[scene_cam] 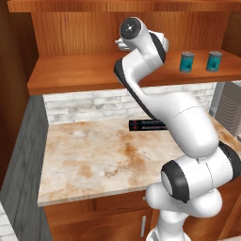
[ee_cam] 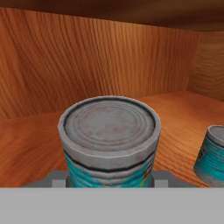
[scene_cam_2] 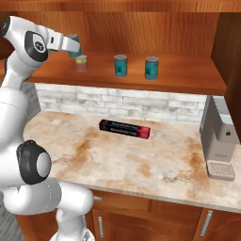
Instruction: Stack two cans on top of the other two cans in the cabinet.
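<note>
In the right base view my gripper point(scene_cam_2: 73, 47) is shut on a teal can point(scene_cam_2: 74, 46), held directly over the yellow-and-red can point(scene_cam_2: 81, 63) at the left of the cabinet shelf point(scene_cam_2: 179, 77). I cannot tell whether the two touch. Two more teal cans point(scene_cam_2: 121, 65) point(scene_cam_2: 151, 68) stand apart to the right on the shelf; the left base view shows them too point(scene_cam: 187, 61) point(scene_cam: 214, 61). In the hand view the held can point(ee_cam: 109, 131) sits between my fingertips, with another teal can point(ee_cam: 212, 157) at the right edge. The yellow-and-red can is hidden beneath the held one there.
A long black-and-red box point(scene_cam_2: 124, 129) lies on the marble counter point(scene_cam_2: 141, 160) below the shelf. A grey coffee machine point(scene_cam_2: 219, 141) stands at the counter's right end. The cabinet's top board hangs low over the shelf.
</note>
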